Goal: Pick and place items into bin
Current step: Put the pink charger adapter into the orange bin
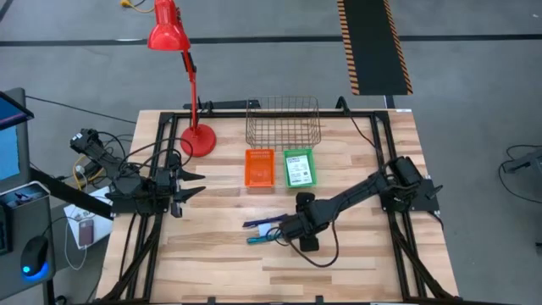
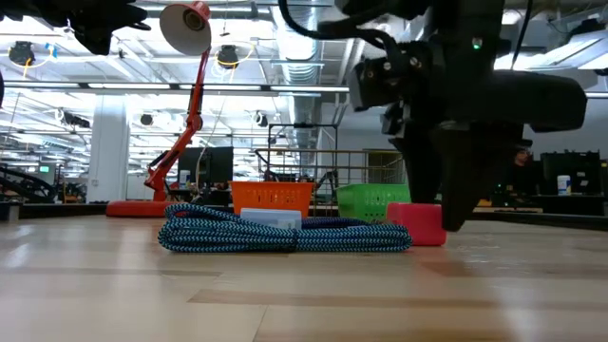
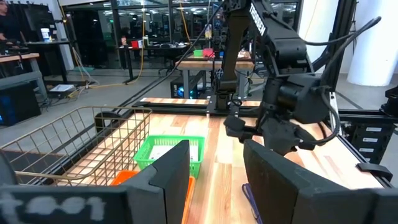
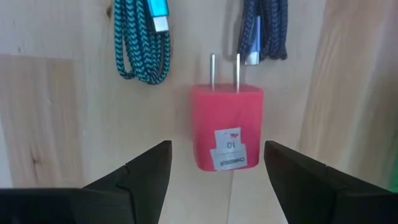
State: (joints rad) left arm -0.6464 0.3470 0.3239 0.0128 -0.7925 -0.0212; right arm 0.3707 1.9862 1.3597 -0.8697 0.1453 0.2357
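1. We see the right gripper (image 4: pixel 211 171) spread open just above the red-pink plug charger (image 4: pixel 226 129), mid-worktop nearer the front edge.
2. Teal cable (image 4: pixel 140 43) and navy cable (image 4: pixel 264 28) lie coiled just beside it.
3. Left gripper (image 1: pixel 190 185) waits open by the left edge.

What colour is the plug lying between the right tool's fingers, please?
The plug is red-pink, clearest in the right wrist view.

White sticker (image 4: pixel 228 144) on red-pink plastic two-prong plug charger (image 4: pixel 226 126): number "10" legible at sticker centre; small red mark at 12 o'clock, line of print at 6 o'clock, both unreadable.
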